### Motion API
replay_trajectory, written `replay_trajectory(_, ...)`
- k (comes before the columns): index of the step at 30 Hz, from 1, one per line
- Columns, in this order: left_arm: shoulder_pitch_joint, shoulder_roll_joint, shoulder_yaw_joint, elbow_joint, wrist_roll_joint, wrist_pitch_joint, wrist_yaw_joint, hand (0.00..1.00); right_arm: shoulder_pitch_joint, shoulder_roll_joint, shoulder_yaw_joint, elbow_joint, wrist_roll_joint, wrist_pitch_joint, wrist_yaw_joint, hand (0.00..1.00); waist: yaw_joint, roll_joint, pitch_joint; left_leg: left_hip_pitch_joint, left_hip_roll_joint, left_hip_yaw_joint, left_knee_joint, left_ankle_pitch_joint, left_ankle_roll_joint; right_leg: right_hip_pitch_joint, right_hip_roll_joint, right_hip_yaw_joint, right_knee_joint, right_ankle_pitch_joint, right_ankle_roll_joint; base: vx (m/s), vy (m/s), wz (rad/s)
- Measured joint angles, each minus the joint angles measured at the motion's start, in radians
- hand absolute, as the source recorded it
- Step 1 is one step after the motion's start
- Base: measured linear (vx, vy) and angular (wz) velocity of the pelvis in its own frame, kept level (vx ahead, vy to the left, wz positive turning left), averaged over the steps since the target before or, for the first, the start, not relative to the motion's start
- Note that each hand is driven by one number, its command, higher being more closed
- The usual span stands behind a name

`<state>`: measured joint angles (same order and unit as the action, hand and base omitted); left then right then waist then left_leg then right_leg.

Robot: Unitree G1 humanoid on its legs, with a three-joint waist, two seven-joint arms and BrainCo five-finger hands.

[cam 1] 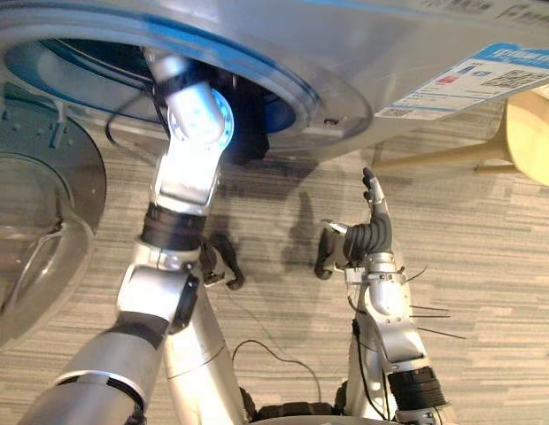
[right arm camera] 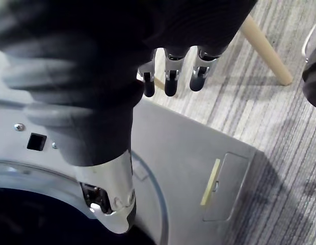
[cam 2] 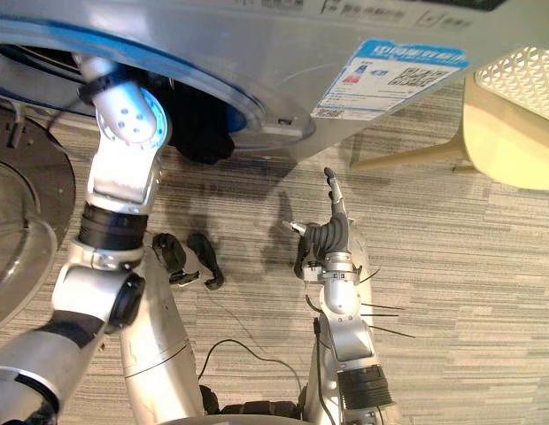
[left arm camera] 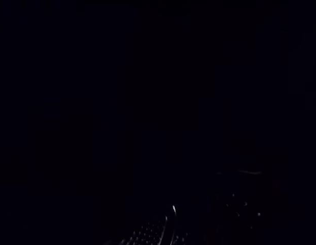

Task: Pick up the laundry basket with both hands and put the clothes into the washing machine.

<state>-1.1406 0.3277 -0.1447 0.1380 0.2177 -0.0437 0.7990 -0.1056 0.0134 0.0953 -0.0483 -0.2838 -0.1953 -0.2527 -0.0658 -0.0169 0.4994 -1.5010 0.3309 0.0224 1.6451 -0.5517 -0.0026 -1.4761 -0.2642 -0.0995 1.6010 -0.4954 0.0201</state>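
While the left robot hand is sunk in the washing machine drum, mouth facing the robot, its grip can't be told. Right robot hand hovers loose-fingered, empty, over carpet.

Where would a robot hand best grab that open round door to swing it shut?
Probably the dark outer rim of the door, on the side away from the washing machine, approached from outside: the glass centre bulges smoothly, offering nothing to hook.
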Motion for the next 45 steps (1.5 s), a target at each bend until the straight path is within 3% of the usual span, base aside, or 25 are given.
replay_trajectory(3,-0.161,0.070,-0.093,0.074,0.097,0.082,0.034,1.00,0.002,0.001,0.001,0.002,0.008,-0.025,0.018,0.00,-0.003,-0.024,0.006,-0.029,-0.003,-0.005,0.016,0.000,0.001,-0.023,-0.004,0.000,0.013,-0.001,-0.001,0.02,-0.011,0.02)
replay_trajectory(6,-0.284,0.105,-0.189,0.142,0.173,0.125,0.032,1.00,0.003,-0.002,-0.004,0.004,0.020,-0.036,0.033,0.00,-0.010,-0.036,0.006,-0.051,-0.015,-0.016,0.022,0.001,0.002,-0.032,-0.015,-0.009,0.016,-0.001,-0.001,0.02,-0.005,0.05)
replay_trajectory(8,-0.338,0.123,-0.243,0.178,0.225,0.133,0.028,1.00,0.003,-0.002,-0.003,0.009,0.021,-0.036,0.041,0.00,-0.012,-0.048,0.005,-0.058,-0.019,-0.015,0.023,0.001,0.003,-0.037,-0.018,-0.009,0.014,-0.001,-0.001,0.04,-0.006,0.05)
replay_trajectory(13,-0.442,0.126,-0.285,0.222,0.339,0.136,-0.034,1.00,0.003,-0.003,0.002,0.009,0.028,-0.038,0.041,0.00,-0.014,-0.050,0.004,-0.088,-0.028,-0.021,0.024,-0.001,0.007,-0.049,-0.023,-0.020,0.005,0.000,0.001,0.05,0.002,0.01)
replay_trajectory(14,-0.447,0.125,-0.285,0.229,0.350,0.134,-0.050,0.00,0.002,-0.003,0.003,0.009,0.030,-0.038,0.041,0.00,-0.018,-0.051,0.003,-0.088,-0.029,-0.019,0.024,-0.001,0.007,-0.049,-0.027,-0.022,0.005,0.000,0.001,0.05,0.004,0.02)
replay_trajectory(18,-0.449,0.126,-0.285,0.303,0.430,0.120,-0.145,0.00,-0.004,-0.007,0.022,-0.004,0.039,-0.044,0.043,0.00,-0.029,-0.053,0.002,-0.089,-0.029,-0.020,0.029,-0.002,0.009,-0.049,-0.029,-0.029,0.009,0.000,0.001,0.03,-0.007,0.00)
replay_trajectory(22,-0.441,0.095,-0.266,0.456,0.452,0.108,-0.315,0.00,-0.003,-0.011,0.028,-0.016,0.046,-0.055,0.082,0.00,-0.027,-0.061,-0.003,-0.088,-0.016,-0.022,0.035,-0.003,0.010,-0.052,-0.018,-0.020,0.013,0.000,0.000,0.01,-0.018,-0.06)
replay_trajectory(24,-0.422,0.075,-0.209,0.503,0.441,0.096,-0.384,0.00,-0.003,-0.011,0.027,-0.016,0.060,-0.055,0.099,0.00,-0.028,-0.071,-0.008,-0.089,-0.013,-0.019,0.035,-0.003,0.010,-0.059,-0.017,-0.015,0.017,0.000,0.000,0.02,-0.026,-0.05)
replay_trajectory(26,-0.395,0.071,-0.142,0.567,0.362,0.091,-0.490,0.00,-0.002,-0.013,0.021,-0.027,0.087,-0.047,0.133,0.00,-0.027,-0.077,-0.012,-0.091,-0.005,-0.018,0.036,-0.003,0.010,-0.066,-0.014,-0.014,0.020,-0.001,0.000,0.03,-0.028,-0.05)
replay_trajectory(30,-0.341,0.080,-0.079,0.582,0.289,0.091,-0.595,0.00,0.011,-0.023,0.019,-0.065,0.116,-0.033,0.178,0.00,-0.018,-0.077,-0.012,-0.092,-0.002,-0.020,0.040,-0.003,0.009,-0.067,-0.013,-0.016,0.028,-0.003,-0.004,0.04,-0.024,0.00)
replay_trajectory(36,-0.289,0.080,-0.060,0.525,0.246,0.079,-0.598,0.00,0.034,-0.020,0.022,-0.077,0.116,-0.033,0.194,0.00,0.002,-0.078,-0.014,-0.097,-0.017,-0.035,0.058,-0.002,0.007,-0.062,-0.024,-0.017,0.064,-0.026,-0.010,0.02,-0.032,0.12)
replay_trajectory(41,-0.094,0.077,-0.039,0.312,0.233,0.074,-0.519,0.00,0.080,-0.019,0.023,-0.077,0.103,-0.034,0.188,0.00,0.012,-0.104,-0.046,-0.097,-0.040,-0.055,0.055,0.007,-0.009,-0.044,-0.052,-0.038,0.082,-0.050,-0.025,0.04,-0.034,0.17)
replay_trajectory(45,0.053,0.065,0.003,0.208,0.202,0.061,-0.484,0.00,0.094,-0.019,0.023,-0.074,0.075,-0.034,0.186,0.00,0.029,-0.108,-0.052,-0.069,-0.055,-0.062,0.021,0.021,-0.026,-0.009,-0.055,-0.052,0.062,-0.054,-0.029,0.04,-0.041,0.16)
